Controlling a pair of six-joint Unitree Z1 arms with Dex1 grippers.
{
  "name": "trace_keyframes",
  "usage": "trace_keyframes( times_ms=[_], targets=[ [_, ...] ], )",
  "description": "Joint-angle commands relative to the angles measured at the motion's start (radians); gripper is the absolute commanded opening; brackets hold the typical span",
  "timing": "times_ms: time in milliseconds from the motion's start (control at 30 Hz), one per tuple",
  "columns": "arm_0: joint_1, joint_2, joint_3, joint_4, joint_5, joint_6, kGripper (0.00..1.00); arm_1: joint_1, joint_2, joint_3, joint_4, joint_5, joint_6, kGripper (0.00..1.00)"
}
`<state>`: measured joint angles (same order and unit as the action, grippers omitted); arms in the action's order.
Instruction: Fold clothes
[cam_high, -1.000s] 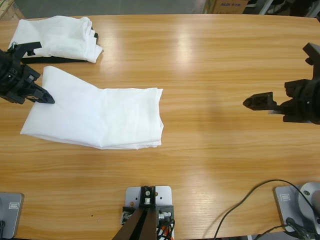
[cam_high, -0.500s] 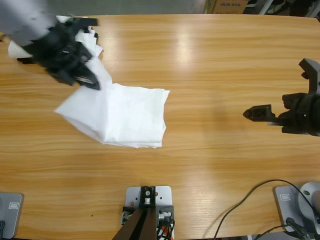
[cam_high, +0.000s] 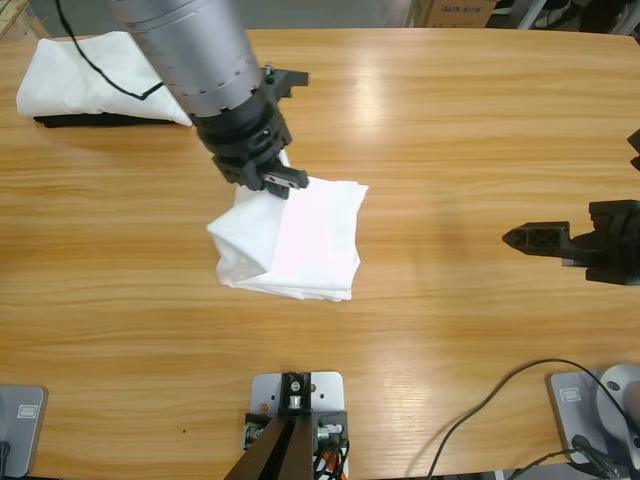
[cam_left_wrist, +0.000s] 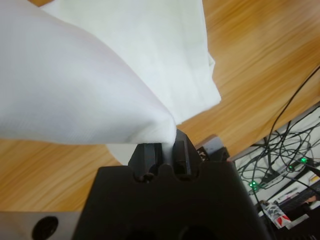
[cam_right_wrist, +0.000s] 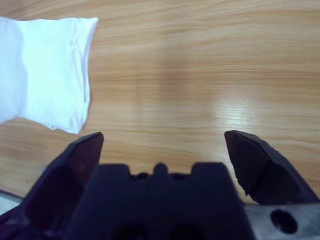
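Pinching a raised corner of the white T-shirt (cam_high: 300, 235), the left tool (cam_high: 281, 180) has the folded bulk spread just beneath and beyond it, while the right tool (cam_high: 528, 238) gapes empty, well apart.

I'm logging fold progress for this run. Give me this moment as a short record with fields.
task item: white T-shirt, partly folded, mid-table
left gripper: shut on a lifted edge of the T-shirt, over the folded part
right gripper: open, holding nothing, over bare table, apart from the shirt
other items: white garment on a black garment, far corner
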<state>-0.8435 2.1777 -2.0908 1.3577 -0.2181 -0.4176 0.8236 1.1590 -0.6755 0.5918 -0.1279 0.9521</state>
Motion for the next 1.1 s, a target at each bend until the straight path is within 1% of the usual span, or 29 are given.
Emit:
trace_keyframes(
  times_ms=[33, 67, 100, 133, 167, 200, 233, 300, 333, 367, 400, 433, 567, 633, 700, 733, 800, 833, 867, 900, 933, 967, 1000, 1033, 1067, 1100],
  targets=[
    [-0.036, 0.166, -0.128, 0.051, -0.032, -0.004, 0.000, 0.011, 0.042, 0.038, -0.024, 0.046, -0.024, 1.000],
    [-0.040, 0.183, -0.153, 0.052, -0.044, -0.002, 0.000, 0.011, 0.044, 0.038, -0.025, 0.047, -0.026, 1.000],
    [-0.047, 0.205, -0.189, 0.052, -0.067, 0.000, 0.162, 0.011, 0.044, 0.039, -0.027, 0.047, -0.027, 1.000],
    [-0.055, 0.230, -0.223, 0.052, -0.092, 0.001, 0.464, 0.011, 0.046, 0.038, -0.030, 0.047, -0.029, 0.999],
    [-0.063, 0.257, -0.260, 0.052, -0.115, 0.003, 0.615, 0.011, 0.049, 0.039, -0.031, 0.047, -0.030, 0.996],
    [-0.074, 0.282, -0.299, 0.052, -0.126, 0.004, 0.725, 0.011, 0.053, 0.039, -0.033, 0.048, -0.032, 0.996],
    [-0.088, 0.301, -0.331, 0.053, -0.128, 0.009, 0.757, 0.011, 0.057, 0.039, -0.034, 0.050, -0.033, 0.996],
    [-0.112, 0.328, -0.366, 0.054, -0.127, 0.014, 0.757, 0.011, 0.061, 0.039, -0.037, 0.051, -0.035, 0.996],
    [-0.122, 0.340, -0.378, 0.054, -0.129, 0.019, 0.778, 0.011, 0.061, 0.039, -0.038, 0.051, -0.035, 0.996],
    [-0.133, 0.351, -0.394, 0.055, -0.129, 0.047, 0.899, 0.011, 0.061, 0.039, -0.039, 0.050, -0.035, 0.996],
    [-0.141, 0.360, -0.405, 0.055, -0.129, 0.082, 0.974, 0.011, 0.063, 0.040, -0.040, 0.050, -0.035, 0.996],
    [-0.147, 0.366, -0.414, 0.055, -0.129, 0.084, 0.991, 0.011, 0.064, 0.040, -0.040, 0.051, -0.035, 0.996],
    [-0.155, 0.377, -0.470, 0.055, -0.130, 0.075, 1.000, 0.011, 0.068, 0.040, -0.047, 0.049, -0.035, 0.997],
    [-0.152, 0.355, -0.493, 0.072, -0.091, 0.070, 1.000, 0.011, 0.068, 0.040, -0.054, 0.047, -0.036, 1.000],
    [-0.120, 0.287, -0.488, 0.132, 0.005, 0.081, 0.997, 0.011, 0.065, 0.037, -0.062, 0.042, -0.049, 1.000],
    [-0.094, 0.240, -0.476, 0.144, 0.030, 0.091, 0.990, 0.011, 0.066, 0.035, -0.067, 0.041, -0.053, 1.000],
    [-0.035, 0.128, -0.418, 0.141, 0.089, 0.098, 0.975, 0.011, 0.065, 0.033, -0.083, 0.040, -0.066, 0.998],
    [0.000, 0.077, -0.390, 0.136, 0.097, 0.098, 0.964, 0.011, 0.060, 0.031, -0.084, 0.046, -0.067, 0.980],
    [0.031, 0.025, -0.351, 0.121, 0.103, 0.102, 0.960, 0.011, 0.048, 0.031, -0.097, 0.069, -0.067, 0.895],
    [0.060, -0.034, -0.276, 0.079, 0.105, 0.112, 0.919, 0.011, 0.035, 0.040, -0.147, 0.107, -0.072, 0.552],
    [0.086, -0.100, -0.155, 0.007, 0.102, 0.120, 0.853, 0.011, 0.034, 0.036, -0.166, 0.113, -0.099, 0.093],
    [0.109, -0.193, 0.044, -0.112, 0.098, 0.121, 0.633, 0.011, 0.044, 0.028, -0.165, 0.107, -0.119, 0.000],
    [0.119, -0.263, 0.206, -0.210, 0.096, 0.120, 0.529, 0.011, 0.061, 0.024, -0.164, 0.104, -0.122, 0.000],
    [0.120, -0.322, 0.348, -0.300, 0.084, 0.120, 0.492, 0.009, 0.072, 0.020, -0.167, 0.117, -0.124, 0.000],
    [0.111, -0.357, 0.452, -0.356, 0.070, 0.120, 0.471, 0.009, 0.082, 0.017, -0.177, 0.143, -0.132, 0.000],
    [0.091, -0.378, 0.525, -0.398, 0.055, 0.121, 0.471, 0.008, 0.091, 0.016, -0.205, 0.182, -0.149, 0.000]
  ],
)
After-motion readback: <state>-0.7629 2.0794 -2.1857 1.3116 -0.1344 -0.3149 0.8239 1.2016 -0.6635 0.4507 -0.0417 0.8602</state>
